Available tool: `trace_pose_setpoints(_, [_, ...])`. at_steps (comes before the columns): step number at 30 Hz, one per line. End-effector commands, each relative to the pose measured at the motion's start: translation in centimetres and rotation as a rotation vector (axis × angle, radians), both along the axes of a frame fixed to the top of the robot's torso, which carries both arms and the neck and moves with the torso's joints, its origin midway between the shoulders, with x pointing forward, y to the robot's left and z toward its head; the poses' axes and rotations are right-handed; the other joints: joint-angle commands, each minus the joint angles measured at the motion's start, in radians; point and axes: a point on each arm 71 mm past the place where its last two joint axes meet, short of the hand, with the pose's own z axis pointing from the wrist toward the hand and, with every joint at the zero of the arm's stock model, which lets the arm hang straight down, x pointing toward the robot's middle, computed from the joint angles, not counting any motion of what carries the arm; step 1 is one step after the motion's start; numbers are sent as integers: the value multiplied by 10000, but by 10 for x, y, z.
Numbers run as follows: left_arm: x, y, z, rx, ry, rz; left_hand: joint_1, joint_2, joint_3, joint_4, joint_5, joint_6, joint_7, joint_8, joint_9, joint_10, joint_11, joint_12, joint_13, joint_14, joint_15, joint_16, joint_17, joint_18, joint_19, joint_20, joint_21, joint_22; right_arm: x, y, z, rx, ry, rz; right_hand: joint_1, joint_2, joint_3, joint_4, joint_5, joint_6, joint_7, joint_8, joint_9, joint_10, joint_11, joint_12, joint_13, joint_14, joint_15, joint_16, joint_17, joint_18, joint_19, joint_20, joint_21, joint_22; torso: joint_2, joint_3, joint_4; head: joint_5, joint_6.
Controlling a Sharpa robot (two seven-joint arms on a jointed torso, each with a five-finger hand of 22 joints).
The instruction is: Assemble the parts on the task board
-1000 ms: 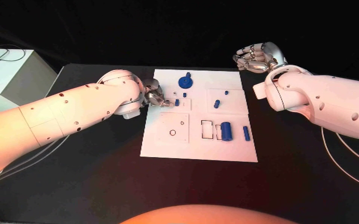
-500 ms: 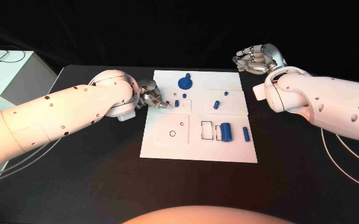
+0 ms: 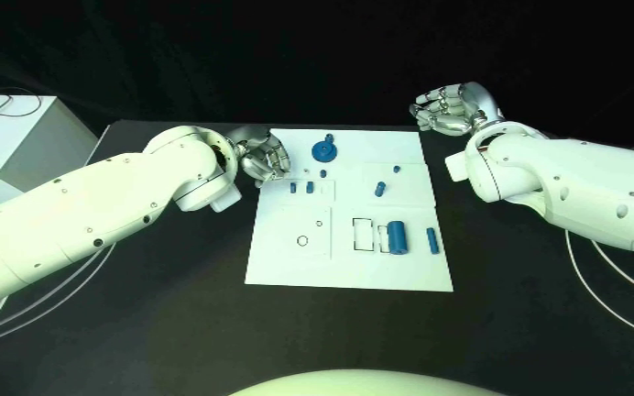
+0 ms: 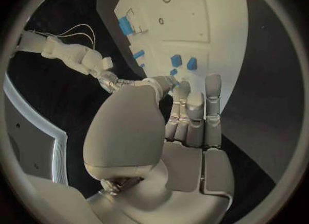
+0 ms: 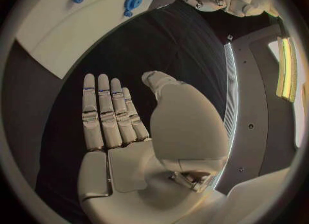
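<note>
White box [image 3: 29,139] at far-left table edge, well clear of work. Task board [image 3: 346,263] mid-table; blue parts [image 3: 397,235] near its right side, gear-like part [image 3: 325,149] at far end. Left hand [image 3: 265,156] over board's far-left edge, fingers partly curled, empty. Right hand [image 3: 451,108] off board's far-right corner over bare black table, fingers extended, close together, holding nothing. Near half of table open.

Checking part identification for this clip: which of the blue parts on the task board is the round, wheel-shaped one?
The blue wheel-shaped part at the far end of the task board, close to the left hand. The other blue parts are small pegs or straight cylinders.
</note>
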Motion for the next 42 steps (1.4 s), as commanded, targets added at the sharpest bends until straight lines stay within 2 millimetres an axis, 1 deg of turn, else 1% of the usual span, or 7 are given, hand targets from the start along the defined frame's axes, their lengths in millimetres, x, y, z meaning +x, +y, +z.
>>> trace_pose_setpoints(1, [6, -11, 12, -1645, -1573, -389, -294, -270, 233, 83, -85, 195, -31, -492, -694, -142, 34, -637, -539, -804, 60, -666, -1054, 143, -292, 61, -390, -341, 0, 1, 0, -60, -47, 247, 90, 54, 24, -82, 46, -34, 283, -70, -18, -10, -13, -48, -7, -60, -14, -58, -18, 138, -61, 7, -4, -19, 4, -5, -1, -41, 56])
trace_pose_setpoints(7, [19, -28, 13, -1509, -2860, -902, -339, -319, -52, -336, -176, 598, -11, -1335, -1903, 30, 121, -1947, -1676, -1803, 117, -1845, -2753, 138, -300, 114, -1120, -806, 1, 2, 0, -45, -50, 278, 160, 70, 75, -133, 51, -32, 282, -76, -20, -9, -16, -56, -9, -57, -15, -61, -34, 139, -62, 7, 2, -38, 9, -2, -7, -71, 107])
trace_pose_setpoints(13, [28, -49, 3, -542, -3593, -1605, -82, -261, -115, -776, -188, 681, 44, -1685, -2380, 77, 202, -2595, -2203, -1823, 149, -1936, -2997, 142, -239, 117, -1158, -822, 1, 4, 0, -35, -48, 310, 160, 70, 75, -133, 51, -32, 282, -76, -20, -9, -16, -56, -9, -57, -15, -61, -34, 139, -62, 7, 2, -38, 36, -14, -23, -122, 170])
trace_pose_setpoints(17, [33, -61, -7, 334, -3566, -1949, -422, -460, -495, -816, -111, 400, 108, -2030, -2676, -113, 318, -2984, -2480, -1739, 247, -1777, -3066, 133, -112, 209, -1037, -749, 1, 5, 0, -28, -45, 332, 183, 74, 95, -151, 52, -30, 282, -77, -20, -8, -16, -59, -9, -56, -16, -62, -40, 139, -62, 7, 3, -44, 45, -20, -27, -141, 192])
trace_pose_setpoints(22, [37, -72, -19, 1423, -3306, -2462, -488, -450, -618, -982, -117, 474, -20, -2085, -2844, -248, 359, -3176, -2679, -1291, 286, -1049, -2729, 71, 283, 257, -440, -173, 1, 7, 0, -16, -41, 377, 193, 73, 104, -159, 51, -30, 282, -79, -21, -8, -16, -61, -9, -55, -16, -63, -44, 139, -63, 7, 4, -48, 38, -13, -18, -148, 191])
trace_pose_setpoints(28, [38, -81, -28, 2183, -3035, -2833, -570, -424, -1016, -1113, -144, 540, -94, -2114, -2974, -496, 439, -3306, -2829, -1924, 390, -974, -3249, 129, -259, 361, -601, -380, 1, 10, 0, -15, -47, 424, 194, 72, 106, -161, 51, -30, 283, -80, -21, -9, -15, -62, -10, -55, -16, -64, -46, 139, -63, 7, 4, -50, 21, -26, -7, -154, 156])
trace_pose_setpoints(42, [40, -87, -32, 2616, -2935, -2760, -475, -344, -1094, -1043, -135, 958, 51, -2165, -3147, -296, 446, -3266, -2936, -1829, 421, -52, -3036, 73, -142, 419, -42, 241, 1, 11, 0, -37, -64, 447, 194, 70, 109, -163, 51, -31, 284, -81, -22, -10, -14, -64, -10, -56, -15, -65, -48, 139, -64, 8, 5, -52, 30, -21, -11, -202, 128])
